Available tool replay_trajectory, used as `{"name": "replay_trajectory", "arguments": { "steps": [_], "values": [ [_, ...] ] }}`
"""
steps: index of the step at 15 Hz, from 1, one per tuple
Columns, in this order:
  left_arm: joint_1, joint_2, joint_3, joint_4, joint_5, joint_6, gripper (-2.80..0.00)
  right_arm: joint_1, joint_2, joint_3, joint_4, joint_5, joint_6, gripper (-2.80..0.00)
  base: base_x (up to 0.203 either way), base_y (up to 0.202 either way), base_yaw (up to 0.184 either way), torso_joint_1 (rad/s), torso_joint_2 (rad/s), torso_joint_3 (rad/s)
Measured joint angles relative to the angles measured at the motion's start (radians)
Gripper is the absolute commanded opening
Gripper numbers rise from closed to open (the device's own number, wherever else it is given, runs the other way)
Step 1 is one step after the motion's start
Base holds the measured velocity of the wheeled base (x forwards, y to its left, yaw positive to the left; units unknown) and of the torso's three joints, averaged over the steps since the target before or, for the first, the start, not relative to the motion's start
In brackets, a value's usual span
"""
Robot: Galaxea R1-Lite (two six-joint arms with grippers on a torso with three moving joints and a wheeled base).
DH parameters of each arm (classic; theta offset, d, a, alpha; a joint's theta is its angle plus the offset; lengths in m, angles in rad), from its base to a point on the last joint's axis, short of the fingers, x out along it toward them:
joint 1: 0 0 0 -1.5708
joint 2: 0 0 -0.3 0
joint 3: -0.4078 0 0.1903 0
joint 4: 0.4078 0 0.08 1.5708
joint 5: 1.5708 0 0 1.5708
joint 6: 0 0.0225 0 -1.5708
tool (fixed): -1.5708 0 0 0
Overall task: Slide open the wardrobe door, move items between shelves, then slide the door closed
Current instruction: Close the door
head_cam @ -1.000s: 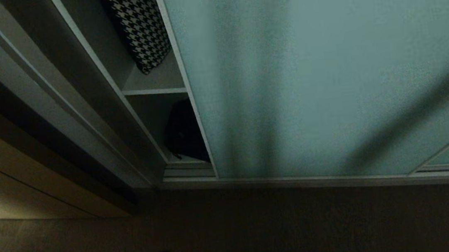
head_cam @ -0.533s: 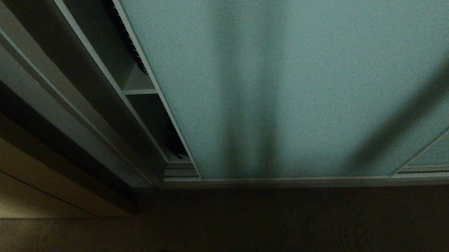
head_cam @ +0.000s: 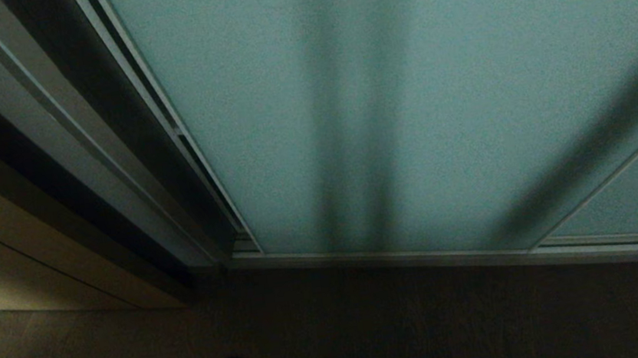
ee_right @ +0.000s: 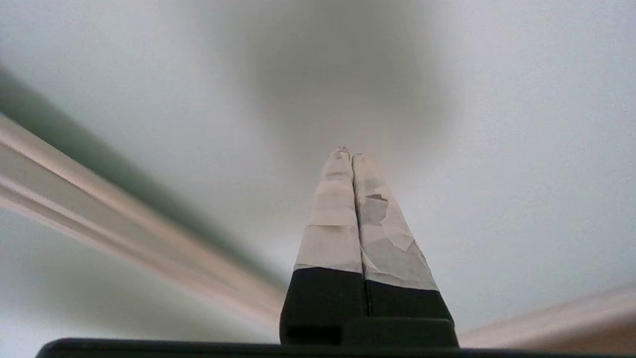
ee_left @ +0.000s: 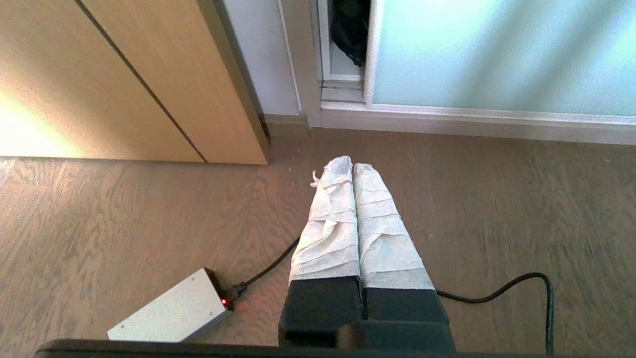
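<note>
Black bag (ee_left: 350, 27) visible only from left wrist.

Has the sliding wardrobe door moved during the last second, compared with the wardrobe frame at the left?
Yes. The sliding wardrobe door has slid left toward the fixed wardrobe frame; the gap is now a thin slit hiding the shelves.

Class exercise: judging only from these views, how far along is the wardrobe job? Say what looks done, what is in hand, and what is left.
Nearly finished. The sliding wardrobe door covers almost the whole opening; only a narrow gap remains at its edge, where a black item shows on the bottom shelf. In hand: the right pincer, shut, points at the door panel. Left: closing that last sliver. The left pincer hangs shut over the floor.
</note>
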Motion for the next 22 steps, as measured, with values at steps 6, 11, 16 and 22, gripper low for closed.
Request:
{"name": "replay_trajectory", "arguments": {
  "steps": [6,11,16,22],
  "values": [
    [0.000,0.000,0.000,0.000,0.000,0.000,-2.80,-0.143,-0.200,0.075,-0.096,-0.007,-0.002,-2.80,0.000,0.000,0.000,0.000,0.00,0.000],
    [0.000,0.000,0.000,0.000,0.000,0.000,-2.80,-0.155,-0.413,0.138,-0.081,-0.073,-0.003,-2.80,0.000,0.000,0.000,0.000,0.00,0.000],
    [0.000,0.000,0.000,0.000,0.000,0.000,-2.80,-0.066,-0.570,0.118,-0.021,-0.130,-0.016,-2.80,0.000,0.000,0.000,0.000,0.00,0.000],
    [0.000,0.000,0.000,0.000,0.000,0.000,-2.80,0.355,-0.702,0.091,0.158,-0.178,-0.185,-2.80,0.000,0.000,0.000,0.000,0.00,0.000]
  ]
}}
